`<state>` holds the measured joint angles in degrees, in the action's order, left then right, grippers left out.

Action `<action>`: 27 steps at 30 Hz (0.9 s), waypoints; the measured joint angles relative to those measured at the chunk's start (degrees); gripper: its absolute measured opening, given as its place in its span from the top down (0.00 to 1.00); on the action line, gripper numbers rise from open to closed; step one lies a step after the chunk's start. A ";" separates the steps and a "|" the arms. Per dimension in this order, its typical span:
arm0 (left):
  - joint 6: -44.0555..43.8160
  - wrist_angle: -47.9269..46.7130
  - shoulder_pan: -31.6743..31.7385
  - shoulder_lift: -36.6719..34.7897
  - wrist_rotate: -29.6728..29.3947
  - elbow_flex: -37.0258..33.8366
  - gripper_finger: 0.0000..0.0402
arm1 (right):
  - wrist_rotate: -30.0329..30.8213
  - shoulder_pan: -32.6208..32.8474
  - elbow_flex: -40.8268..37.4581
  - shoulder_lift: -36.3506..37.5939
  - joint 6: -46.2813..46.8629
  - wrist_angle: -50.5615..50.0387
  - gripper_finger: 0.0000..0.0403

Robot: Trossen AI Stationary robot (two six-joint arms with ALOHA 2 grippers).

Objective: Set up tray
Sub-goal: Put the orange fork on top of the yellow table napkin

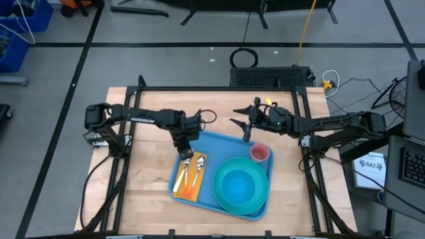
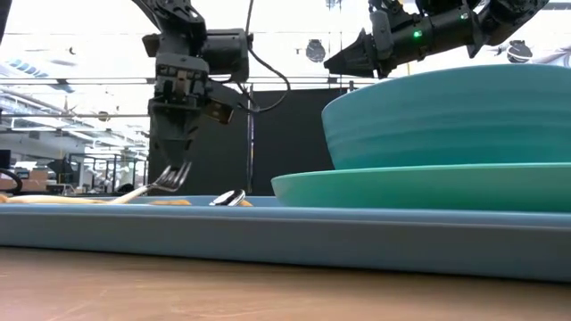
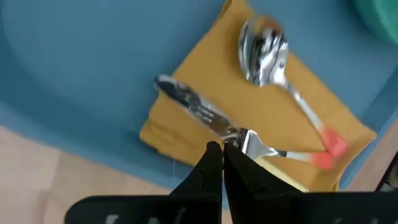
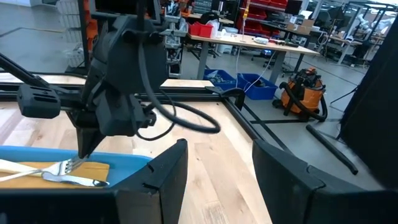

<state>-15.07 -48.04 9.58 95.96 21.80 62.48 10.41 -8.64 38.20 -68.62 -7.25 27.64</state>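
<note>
In the high view, the tray [image 1: 222, 174] lies at table centre, holding a napkin [image 1: 190, 178] with a fork [image 1: 185, 167] and spoon [image 1: 197, 171], a bowl [image 1: 240, 185] on a plate [image 1: 260, 206], and a pink cup [image 1: 259, 153]. The left gripper [image 1: 186, 154] sits over the fork; the right gripper [image 1: 247, 129] hovers beyond the tray's far edge.

In the low view, the fork's tines [image 2: 176, 176] tilt upward.

In the left wrist view, the fingers [image 3: 208, 169] are closed on the fork.

In the right wrist view, the jaws stand apart, empty.
</note>
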 joint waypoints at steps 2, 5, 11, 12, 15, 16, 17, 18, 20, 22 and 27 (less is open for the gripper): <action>0.38 1.50 0.15 0.00 0.19 0.00 1.00 | 0.01 0.00 0.00 0.00 0.10 -0.02 0.58; 1.06 3.06 0.15 0.02 0.13 0.00 1.00 | 0.02 0.00 0.00 0.00 0.10 0.00 0.58; 1.49 6.73 0.13 0.04 0.13 -0.02 1.00 | 0.02 0.00 0.00 0.00 0.10 0.00 0.58; 1.49 6.94 0.13 0.04 0.15 -0.02 1.00 | 0.02 0.00 0.00 0.00 0.10 0.00 0.58; 1.49 8.11 0.13 0.04 0.13 -0.02 1.00 | 0.02 0.00 0.00 -0.01 0.10 -0.02 0.58; 1.54 8.21 0.13 0.04 0.13 -0.02 1.00 | 0.02 0.00 0.00 0.00 0.10 0.00 0.58; 1.75 8.19 0.13 0.04 0.13 -0.02 1.00 | 0.02 0.00 0.00 -0.02 0.10 0.00 0.58; 1.94 8.31 0.13 0.09 0.15 -0.02 1.00 | 0.02 0.00 0.00 0.00 0.07 0.00 0.58; 2.18 9.75 0.13 0.90 0.33 -0.02 1.00 | 0.02 0.00 0.00 0.00 0.05 -0.02 0.58; 1.93 10.17 0.13 1.63 0.72 -0.02 1.00 | 0.02 0.00 0.00 0.00 0.01 -0.02 0.59; 1.83 9.79 0.11 3.75 3.26 -0.07 0.98 | 0.02 0.00 0.00 -0.02 -0.99 -0.12 0.61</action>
<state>-13.24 -38.25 9.69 99.71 25.06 62.41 10.44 -8.64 38.20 -68.64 -8.24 27.52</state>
